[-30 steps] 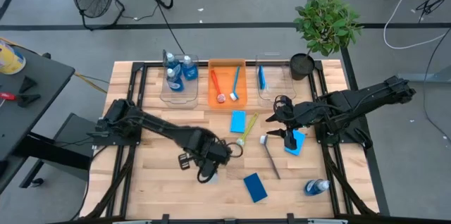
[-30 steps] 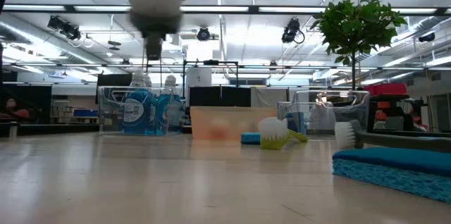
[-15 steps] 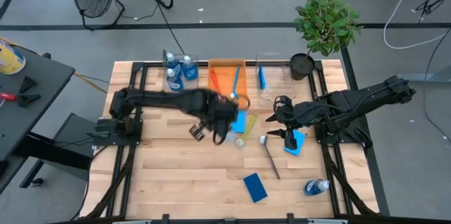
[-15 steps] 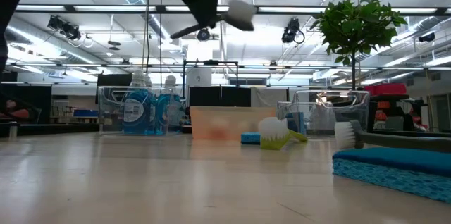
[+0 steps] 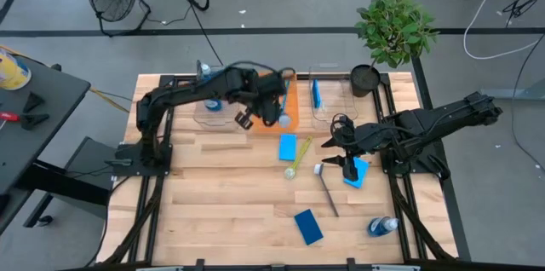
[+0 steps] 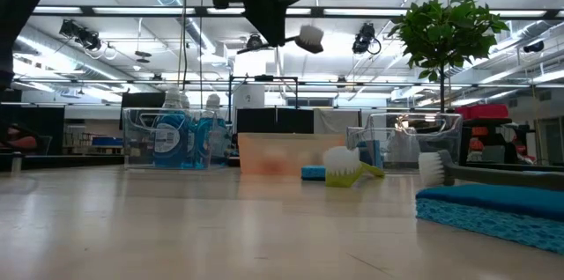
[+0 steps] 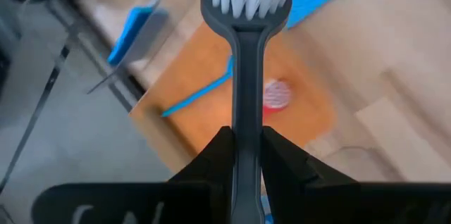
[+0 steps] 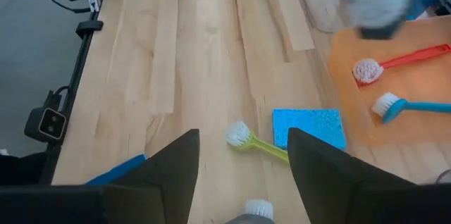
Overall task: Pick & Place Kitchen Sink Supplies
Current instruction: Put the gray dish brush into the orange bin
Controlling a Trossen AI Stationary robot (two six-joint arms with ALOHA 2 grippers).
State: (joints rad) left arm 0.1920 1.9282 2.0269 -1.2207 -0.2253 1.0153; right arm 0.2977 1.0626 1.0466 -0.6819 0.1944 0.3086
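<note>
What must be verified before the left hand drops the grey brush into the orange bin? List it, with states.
1. Dark grey brush clamped in left hand: ok.
2. Brush head above orange bin: ok.
3. Free floor beside red brush and blue brush: ok.
4. Brush lowered close to the bin: not ok, it hangs high above.
5. Right hand away from the bin: ok, open over a blue sponge.

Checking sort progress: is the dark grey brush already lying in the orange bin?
No: the left pincer is shut on the dark grey brush, holding it in the air above the orange bin.
</note>
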